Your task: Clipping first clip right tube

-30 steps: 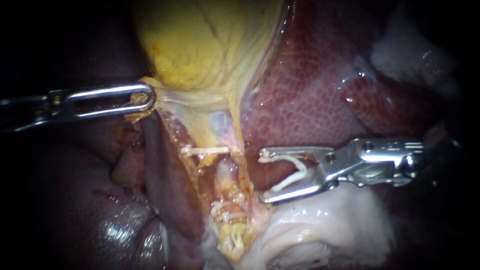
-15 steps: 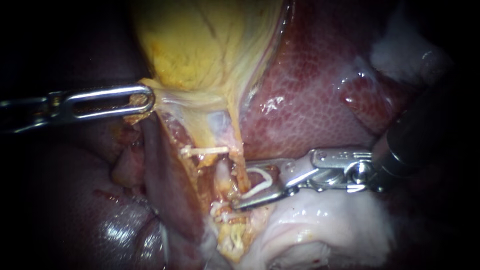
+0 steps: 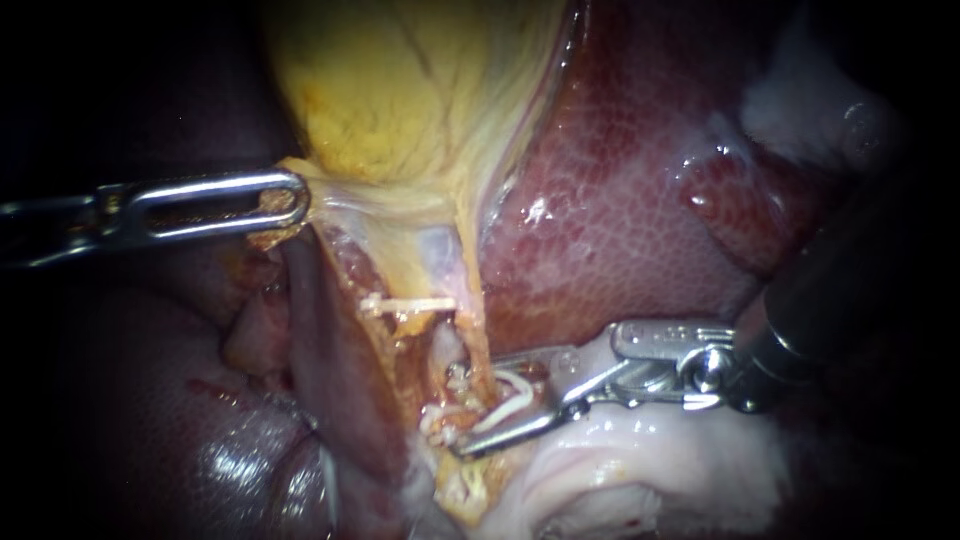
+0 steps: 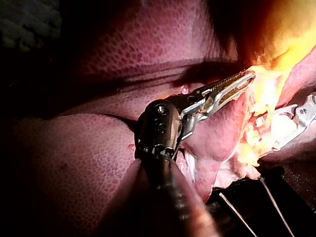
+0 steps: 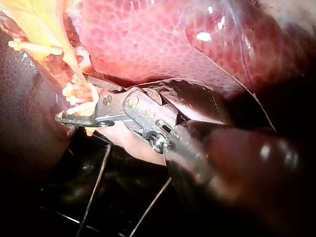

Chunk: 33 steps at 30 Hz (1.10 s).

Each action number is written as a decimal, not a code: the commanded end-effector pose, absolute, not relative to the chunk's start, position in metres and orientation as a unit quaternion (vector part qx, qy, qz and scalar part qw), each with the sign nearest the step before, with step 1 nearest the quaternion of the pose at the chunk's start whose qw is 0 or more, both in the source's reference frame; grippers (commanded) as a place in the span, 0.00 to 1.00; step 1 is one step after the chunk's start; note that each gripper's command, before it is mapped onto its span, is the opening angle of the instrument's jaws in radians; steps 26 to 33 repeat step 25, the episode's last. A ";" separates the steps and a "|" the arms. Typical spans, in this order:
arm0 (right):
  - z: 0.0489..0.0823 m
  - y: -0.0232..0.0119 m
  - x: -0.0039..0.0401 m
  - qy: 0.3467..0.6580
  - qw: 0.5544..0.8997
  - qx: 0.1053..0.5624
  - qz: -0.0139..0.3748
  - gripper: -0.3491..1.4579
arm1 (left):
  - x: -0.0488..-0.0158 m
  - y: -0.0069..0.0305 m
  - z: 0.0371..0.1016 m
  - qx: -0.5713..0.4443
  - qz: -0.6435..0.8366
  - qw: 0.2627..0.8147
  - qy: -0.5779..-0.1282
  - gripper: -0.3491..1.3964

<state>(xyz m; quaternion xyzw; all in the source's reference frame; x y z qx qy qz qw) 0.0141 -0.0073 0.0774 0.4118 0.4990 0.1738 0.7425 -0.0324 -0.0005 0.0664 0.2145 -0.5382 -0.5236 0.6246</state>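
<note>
Liver (image 3: 640, 200): dark red, wet and finely mottled. It fills the right and lower left of the frame.
Gallbladder (image 3: 400, 90): yellow, veined sac, upper centre.
Left instrument (image 3: 292, 200): steel, slotted jaws clamped on the gallbladder's lower edge.
Right instrument (image 3: 475, 405): steel jaws wide open, holding a still-open white clip (image 3: 510, 398).
Right tube (image 3: 447, 352): pale and ragged, lower centre — between the jaw tips, against the clip.
</note>
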 end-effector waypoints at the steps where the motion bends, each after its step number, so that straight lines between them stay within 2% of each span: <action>1: 0.0779 -0.0075 0.0139 0.496 0.743 0.416 0.172 0.44 | -0.0324 -0.0005 0.0664 0.215 -0.524 0.625 -0.538 0.00; 4: 0.0785 -0.0076 0.0137 0.491 0.742 0.423 0.172 0.36 | -0.0324 -0.0005 0.0664 0.214 -0.524 0.625 -0.538 0.00; 5: 0.0785 -0.0075 0.0135 0.490 0.742 0.425 0.174 0.22 | -0.0324 -0.0005 0.0664 0.214 -0.523 0.625 -0.538 0.00; 7: 0.0784 -0.0071 0.0132 0.481 0.743 0.429 0.180 0.00 | -0.0324 -0.0005 0.0664 0.214 -0.524 0.625 -0.538 0.00; 23: 0.0787 -0.0071 0.0131 0.472 0.746 0.431 0.185 0.00 | -0.0325 -0.0006 0.0663 0.214 -0.524 0.625 -0.538 0.00; 24: 0.0786 -0.0071 0.0131 0.472 0.746 0.430 0.186 0.02 | -0.0325 -0.0006 0.0663 0.214 -0.524 0.625 -0.538 0.00; 25: 0.0786 -0.0070 0.0131 0.473 0.747 0.427 0.189 0.13 | -0.0325 -0.0006 0.0663 0.214 -0.524 0.625 -0.538 0.00; 33: 0.0786 -0.0070 0.0131 0.473 0.747 0.427 0.189 0.13 | -0.0325 -0.0006 0.0663 0.214 -0.524 0.625 -0.538 0.00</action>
